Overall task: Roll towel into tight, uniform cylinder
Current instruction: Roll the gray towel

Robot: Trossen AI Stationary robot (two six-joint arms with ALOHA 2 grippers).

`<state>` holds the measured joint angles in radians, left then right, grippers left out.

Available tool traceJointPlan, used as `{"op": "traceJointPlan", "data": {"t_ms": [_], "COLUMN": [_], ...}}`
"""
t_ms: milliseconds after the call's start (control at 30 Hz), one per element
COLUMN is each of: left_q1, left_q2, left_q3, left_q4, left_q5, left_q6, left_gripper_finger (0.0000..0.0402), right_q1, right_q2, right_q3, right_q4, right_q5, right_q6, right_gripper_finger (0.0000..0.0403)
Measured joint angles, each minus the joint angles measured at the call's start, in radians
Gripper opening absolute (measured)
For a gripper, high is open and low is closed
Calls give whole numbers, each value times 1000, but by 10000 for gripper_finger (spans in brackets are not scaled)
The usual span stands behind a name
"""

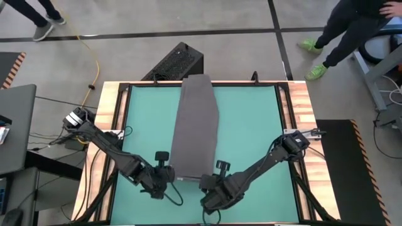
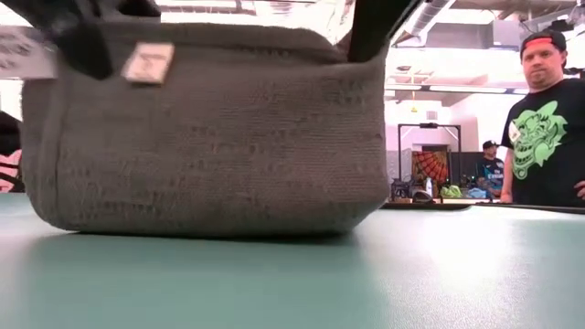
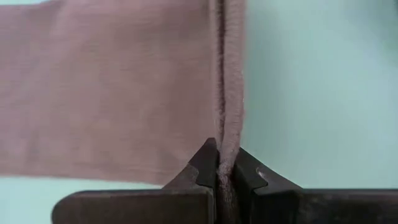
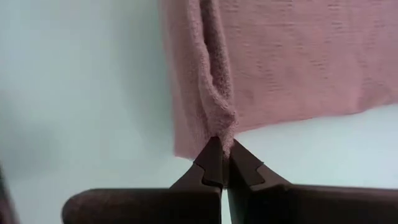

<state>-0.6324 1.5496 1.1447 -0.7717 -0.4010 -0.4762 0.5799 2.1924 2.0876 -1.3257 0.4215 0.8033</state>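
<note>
The dark grey towel lies as a long folded strip down the middle of the teal mat, reaching to the mat's far edge. Its near end is raised; in the low view it rises as a wall from a bend resting on the mat, with a white tag near its top edge. My left gripper is shut on the near left corner and my right gripper is shut on the near right corner. My left gripper pinches the towel's folded near-end edge at the near left corner between its two fingers, slanting down from the left and lying along that edge. The corner is lifted off the mat. The rest of the strip runs away from it flat. My right gripper pinches the near right corner between its two fingers, slanting down from the right. The thick edge bunches just ahead of the fingertips. That corner is raised clear of the mat, with the cloth beyond it lying flat.
Wooden boards frame the mat on the left and right. A black box sits on the floor beyond the table's far edge. People stand in the room behind, one at the right of the low view. Bare mat lies on both sides of the towel.
</note>
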Motion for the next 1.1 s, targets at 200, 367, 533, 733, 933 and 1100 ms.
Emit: {"op": "traceJointPlan", "data": {"t_ms": [200, 367, 533, 733, 933, 1100], "left_q1": [55, 92, 120, 127, 116, 120], "left_q2": [1, 1, 1, 1, 1, 1], "left_q3": [-49, -92, -117, -119, -119, -119], "left_q4": [-16, -18, -11, 23, 63, 63], "left_q5": [-23, -24, -23, 7, 80, 46], "left_q6": [-3, 1, 13, 37, 47, 53], "left_gripper_finger": [0, 0, 0, 0, 0, 0], "right_q1": [-43, -68, -80, -104, -94, -95], "right_q2": [0, 0, 4, 22, 21, 21], "right_q3": [0, 0, 0, -73, -152, -160], "right_q4": [-7, -6, -3, 80, 138, 144], "right_q5": [3, -3, -2, -31, -34, -31], "right_q6": [-79, -103, -119, -160, -157, -158], "right_gripper_finger": [19, 22, 28, 24, 27, 27]}}
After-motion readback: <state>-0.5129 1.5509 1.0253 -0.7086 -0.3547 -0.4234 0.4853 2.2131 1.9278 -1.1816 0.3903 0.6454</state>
